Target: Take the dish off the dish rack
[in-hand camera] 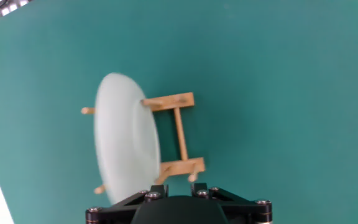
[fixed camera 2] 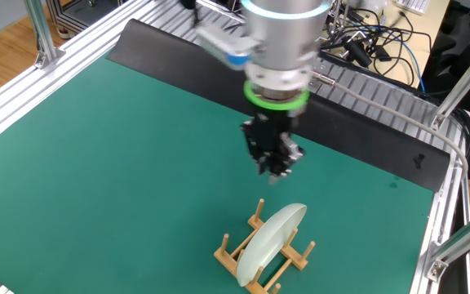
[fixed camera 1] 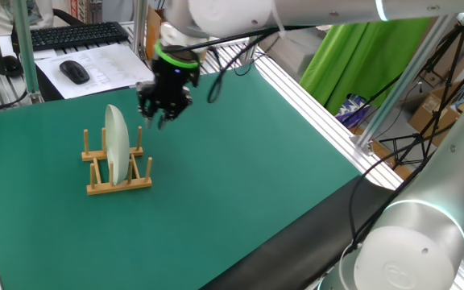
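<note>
- Pale whitish-green dish (fixed camera 1: 117,144) stands on edge in the light-wood dish rack (fixed camera 1: 118,184), leaning a little against the upright pegs; the rack sits on the green surface (fixed camera 1: 240,185), toward one side of it.
- Step in hand, as you would judge it: approach. Nothing is grasped yet, and the dish has not been lifted.
- Gripper (fixed camera 2: 273,170) hangs in the air above and beside the rack, apart from the dish rim in both fixed views. No contact anywhere.
- Gripper state: you cannot tell how far open. The fingers read as a dark cluster in the fixed views, and the hand view shows the two fingertips at the bottom edge, a gap between them, not how wide it is against the full opening.
- Arm pose: wrist points roughly straight down, green ring just above the gripper. In the hand view the dish (in-hand camera: 126,140) lies left of centre, with the rack (in-hand camera: 180,134) just to its right, so the hand is not yet centred over the rim.
- Next move calls for: shift over the top edge of the dish, line the fingers up to straddle the thin rim, descend, close, then lift straight up clear of the pegs.
- Risk to note: the dish looks glossy, so a rim pinch may slip; a sideways pull could drag the rack along.
</note>
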Available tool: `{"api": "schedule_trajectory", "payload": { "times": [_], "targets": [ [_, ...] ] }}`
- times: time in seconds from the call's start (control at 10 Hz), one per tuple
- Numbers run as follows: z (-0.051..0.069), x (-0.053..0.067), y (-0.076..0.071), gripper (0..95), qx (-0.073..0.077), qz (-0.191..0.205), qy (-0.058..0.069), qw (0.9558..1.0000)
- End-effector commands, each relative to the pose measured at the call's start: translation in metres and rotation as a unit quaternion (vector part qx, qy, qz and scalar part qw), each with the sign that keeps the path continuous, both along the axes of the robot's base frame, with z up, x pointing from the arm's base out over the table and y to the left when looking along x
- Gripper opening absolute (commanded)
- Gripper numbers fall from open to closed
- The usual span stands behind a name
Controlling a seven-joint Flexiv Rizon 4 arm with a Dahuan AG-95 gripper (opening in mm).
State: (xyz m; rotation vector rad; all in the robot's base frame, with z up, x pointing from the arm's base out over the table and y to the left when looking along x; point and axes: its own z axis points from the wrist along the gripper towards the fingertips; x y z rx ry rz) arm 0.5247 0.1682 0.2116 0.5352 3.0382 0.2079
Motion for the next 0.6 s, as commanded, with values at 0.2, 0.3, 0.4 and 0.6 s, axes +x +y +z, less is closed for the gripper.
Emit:
{"api": "schedule_trajectory", "payload": {
  "times": [0.2, 0.3, 0.4, 0.6],
  "targets": [
    [0.011, 0.001, 0.024, 38.0, -0.017, -0.024, 0.002, 0.9996],
    [0.013, 0.002, 0.028, 38.0, -0.018, -0.028, 0.002, 0.9994],
    [0.013, 0.002, 0.031, 57.0, -0.02, -0.032, 0.002, 0.9993],
    [0.012, 0.006, 0.043, 57.0, -0.021, -0.052, 0.0, 0.9984]
  ]
}}
